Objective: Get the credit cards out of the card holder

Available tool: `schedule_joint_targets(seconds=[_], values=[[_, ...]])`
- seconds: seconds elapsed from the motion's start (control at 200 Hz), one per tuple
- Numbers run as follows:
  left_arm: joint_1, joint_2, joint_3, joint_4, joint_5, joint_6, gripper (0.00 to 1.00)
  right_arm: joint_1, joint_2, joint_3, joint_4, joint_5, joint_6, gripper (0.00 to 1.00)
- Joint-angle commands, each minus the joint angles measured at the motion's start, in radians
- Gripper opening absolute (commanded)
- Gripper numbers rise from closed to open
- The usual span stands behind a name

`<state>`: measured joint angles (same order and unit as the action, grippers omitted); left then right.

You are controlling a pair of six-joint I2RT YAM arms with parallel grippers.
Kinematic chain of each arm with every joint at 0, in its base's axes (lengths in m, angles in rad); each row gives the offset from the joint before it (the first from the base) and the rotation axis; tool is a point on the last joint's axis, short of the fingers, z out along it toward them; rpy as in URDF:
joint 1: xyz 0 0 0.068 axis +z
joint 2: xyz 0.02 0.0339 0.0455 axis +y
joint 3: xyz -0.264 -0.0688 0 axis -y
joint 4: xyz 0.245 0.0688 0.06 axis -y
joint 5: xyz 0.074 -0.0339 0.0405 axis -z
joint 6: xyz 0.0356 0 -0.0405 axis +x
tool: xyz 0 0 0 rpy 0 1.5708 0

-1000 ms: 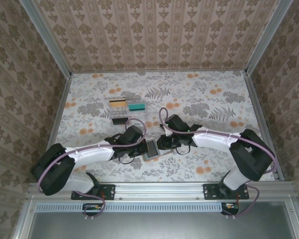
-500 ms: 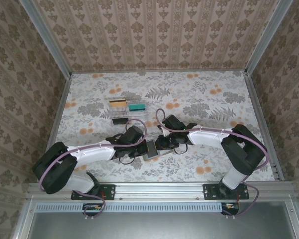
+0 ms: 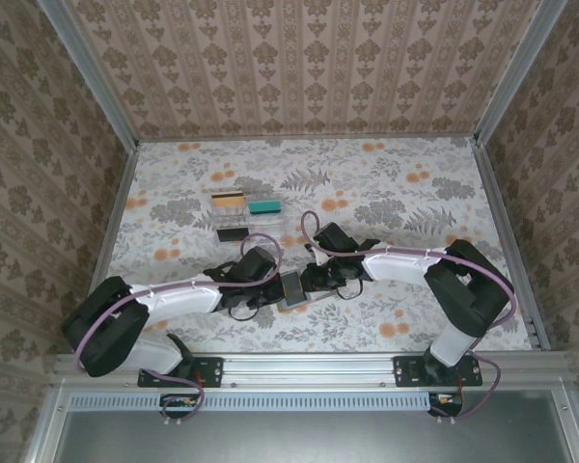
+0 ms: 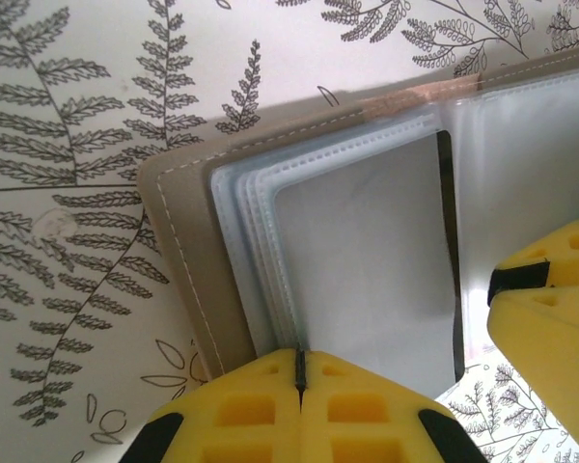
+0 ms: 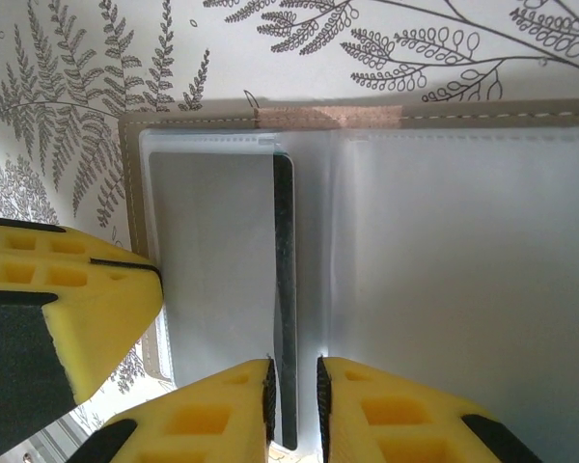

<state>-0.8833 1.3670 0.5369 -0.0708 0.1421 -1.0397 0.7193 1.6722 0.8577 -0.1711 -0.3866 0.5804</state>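
The card holder [image 3: 291,287] lies open on the table between both grippers. Its taupe cover [image 4: 179,260] and clear sleeves [image 4: 367,260] show in the left wrist view. My left gripper [image 4: 300,365] is shut on the edge of one clear sleeve. My right gripper [image 5: 294,391] reaches in from the other side; its fingers stand a narrow gap apart, astride the edge of a dark credit card [image 5: 285,289] in the sleeves. That card lies against the left pad, with a little room on its right. Each wrist view catches the other gripper's yellow fingers [image 5: 68,309].
A clear plastic tray [image 3: 270,224] sits behind the holder. On or beside it lie a yellowish card [image 3: 228,199], a teal card [image 3: 265,206] and a dark card [image 3: 234,232]. Patterned walls enclose the table on three sides.
The right arm has drawn its elbow in toward the middle, and its gripper has edged closer over the holder. The left gripper has kept its hold on the sleeve.
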Motion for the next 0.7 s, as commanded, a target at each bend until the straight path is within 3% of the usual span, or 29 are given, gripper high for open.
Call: schedule_joint_targets(seconds=[0.0, 0.695], values=[[-0.005, 0.026, 0.003, 0.001, 0.004, -0.01, 0.0, 0.003, 0.019, 0.021, 0.013, -0.029, 0.004, 0.22], [-0.015, 0.063, 0.038, -0.043, 0.004, -0.001, 0.0, -0.028, -0.009, -0.026, 0.021, -0.013, 0.015, 0.24]])
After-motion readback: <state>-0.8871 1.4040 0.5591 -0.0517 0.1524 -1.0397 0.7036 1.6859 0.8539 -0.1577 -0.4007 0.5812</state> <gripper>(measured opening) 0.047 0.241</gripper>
